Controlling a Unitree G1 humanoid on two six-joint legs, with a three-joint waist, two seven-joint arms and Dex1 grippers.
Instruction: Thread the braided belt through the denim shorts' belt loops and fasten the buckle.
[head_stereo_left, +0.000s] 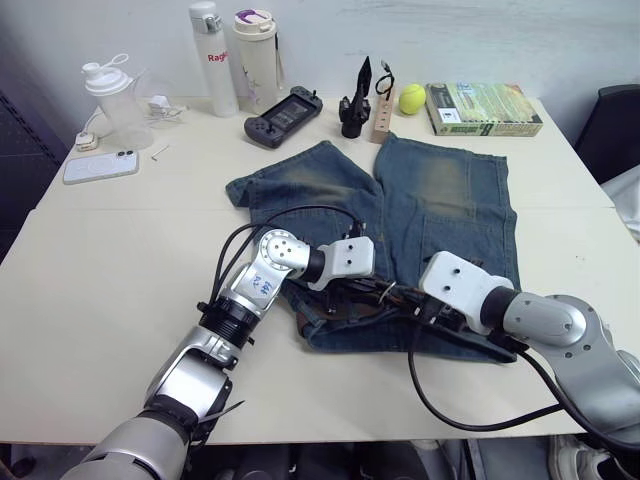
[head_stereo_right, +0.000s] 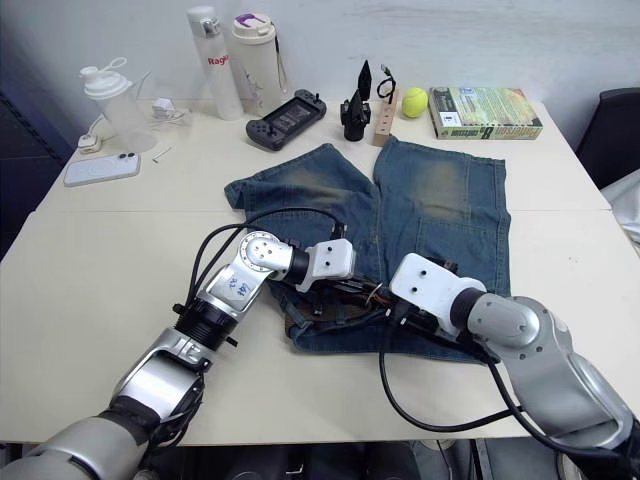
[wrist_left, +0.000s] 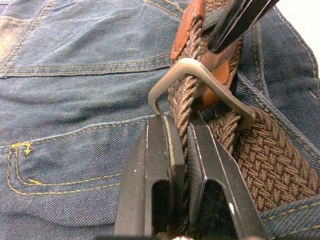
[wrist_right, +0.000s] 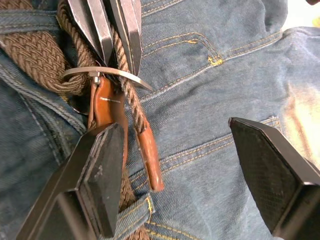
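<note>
On a beige table (head_stereo_left: 100, 300), our left gripper (wrist_left: 181, 145) is pinching the dark-brown braided belt (wrist_left: 272, 160) below the silver rectangular buckle (wrist_left: 200, 82); our right gripper (wrist_right: 200, 170) is hanging open beside it.

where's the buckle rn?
The buckle lies on the denim shorts at the near waistband, between both grippers, just ahead of the left gripper pinching the braided belt.
</note>
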